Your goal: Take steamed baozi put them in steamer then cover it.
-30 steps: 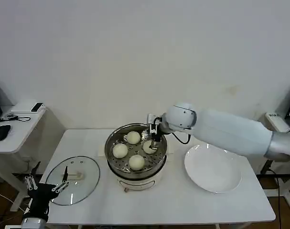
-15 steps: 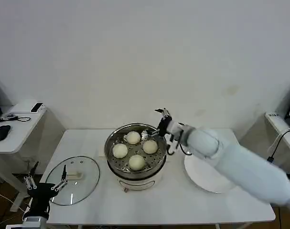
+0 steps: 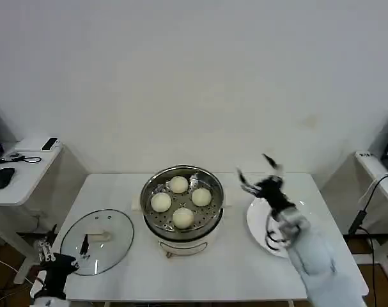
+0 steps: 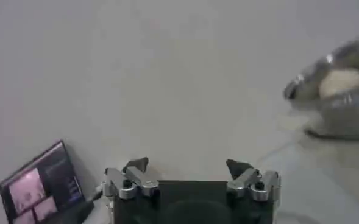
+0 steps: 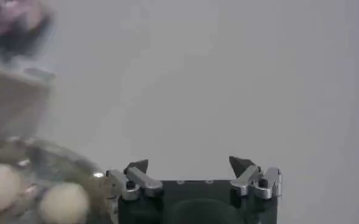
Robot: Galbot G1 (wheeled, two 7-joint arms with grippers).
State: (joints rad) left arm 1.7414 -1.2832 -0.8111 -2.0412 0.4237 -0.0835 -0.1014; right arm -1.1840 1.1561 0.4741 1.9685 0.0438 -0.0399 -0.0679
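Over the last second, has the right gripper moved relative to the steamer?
Yes. The right gripper has pulled away from the steamer toward the robot's right and now hangs open over the white plate, leaving four buns inside.

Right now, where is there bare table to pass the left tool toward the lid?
Bare table runs along the front edge, from the glass lid past the steamer to the white plate. A narrow strip separates lid and steamer. The right tool hangs open above the gap between steamer and plate.
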